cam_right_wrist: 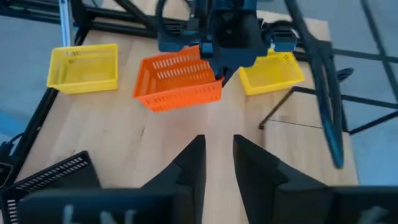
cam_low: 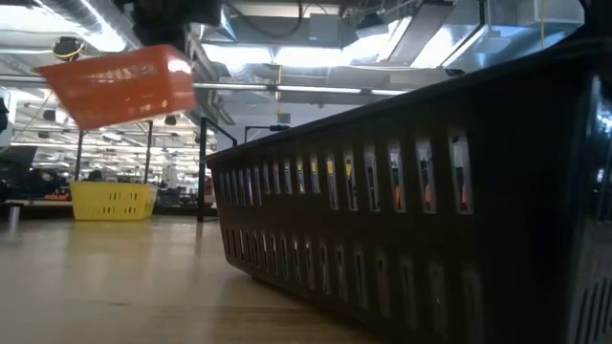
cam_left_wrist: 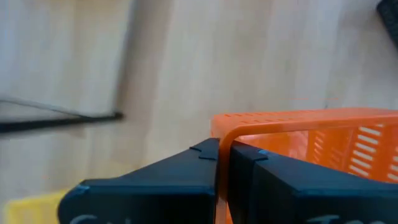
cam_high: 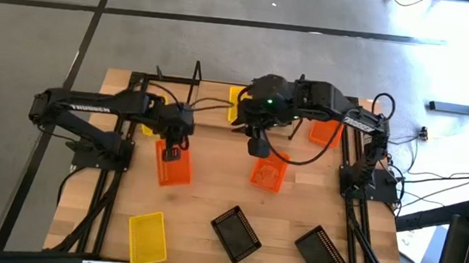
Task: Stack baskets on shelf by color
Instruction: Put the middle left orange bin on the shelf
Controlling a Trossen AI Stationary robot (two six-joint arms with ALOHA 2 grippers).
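An orange basket [cam_high: 172,165] is pinched by its rim in the left gripper [cam_high: 173,152] (lifted off the table [cam_high: 202,197]). The right gripper [cam_high: 260,148] is held open, empty, near another orange basket [cam_high: 268,172].

You see a glossy orange plastic mesh basket [cam_right_wrist: 179,82] pinched on its rim by matt black fingers [cam_left_wrist: 186,180], over a smooth, pale wood tabletop [cam_high: 202,202]; at nine o'clock, thin black metal shelf frame [cam_high: 197,74].
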